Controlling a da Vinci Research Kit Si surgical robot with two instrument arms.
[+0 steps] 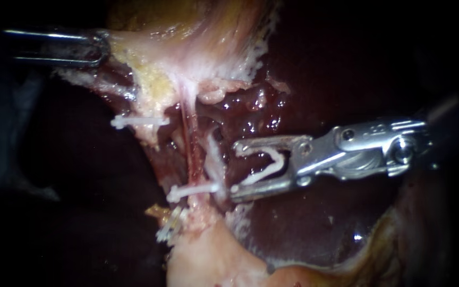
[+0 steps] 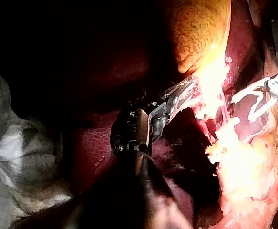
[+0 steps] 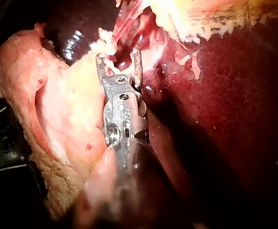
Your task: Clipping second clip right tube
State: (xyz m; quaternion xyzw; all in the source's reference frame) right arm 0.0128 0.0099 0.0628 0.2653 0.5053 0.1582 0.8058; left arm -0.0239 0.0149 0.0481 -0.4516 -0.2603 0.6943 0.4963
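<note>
One thin reddish tube runs down the middle: the right tube (image 1: 214,157). A white clip (image 1: 193,190) lies across it lower down. My right instrument (image 1: 235,169) comes in from the right, its jaws wide apart and holding an open white clip (image 1: 264,162); the tips stand just right of the right tube, not around it. In the right wrist view the right instrument (image 3: 119,55) points at the tube. My left instrument (image 1: 99,50), at the upper left, is shut on the pale gallbladder (image 1: 197,42), as also shown by the left wrist view.
Another white clip (image 1: 139,121) sits on tissue left of the tube, and a third clip (image 1: 168,227) lies lower, near pale fatty tissue (image 1: 203,260). Dark red liver (image 1: 304,223) lies behind and under the right instrument. Grey cloth (image 2: 15,157) lies beside the left shaft.
</note>
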